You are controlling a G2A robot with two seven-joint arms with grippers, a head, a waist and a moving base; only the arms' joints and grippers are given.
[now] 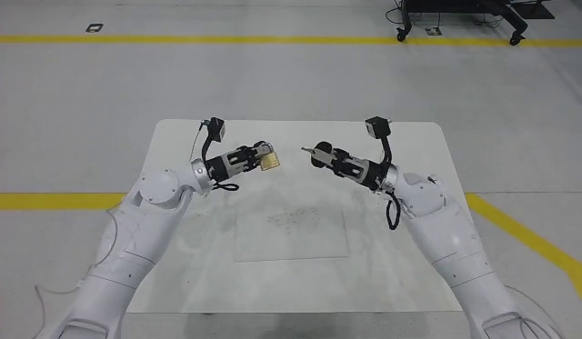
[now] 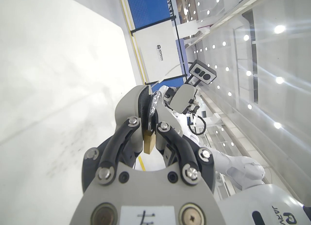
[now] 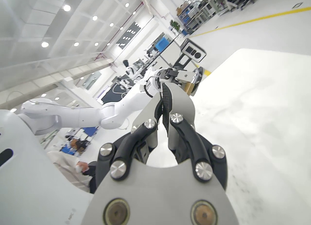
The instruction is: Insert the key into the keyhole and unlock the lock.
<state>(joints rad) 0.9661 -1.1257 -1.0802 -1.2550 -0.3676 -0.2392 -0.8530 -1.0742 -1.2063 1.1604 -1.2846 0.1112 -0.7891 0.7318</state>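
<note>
Above the white table (image 1: 182, 139), my left gripper (image 1: 265, 157) is shut on a brass padlock (image 1: 271, 162). In the left wrist view the padlock (image 2: 149, 143) sits between the pads with its silver shackle toward the fingertips of the left gripper (image 2: 148, 92). My right gripper (image 1: 320, 154) faces it from the right, shut on a small key (image 1: 306, 148) whose tip points at the padlock across a short gap. In the right wrist view the right gripper (image 3: 162, 88) has its pads pressed together, hiding the key, and the padlock (image 3: 189, 86) hangs beyond.
A faint square mat (image 1: 291, 234) lies on the table in front of both arms. Yellow floor lines (image 1: 273, 39) run behind the table, and a dark wheeled stand (image 1: 464, 7) is at the far right.
</note>
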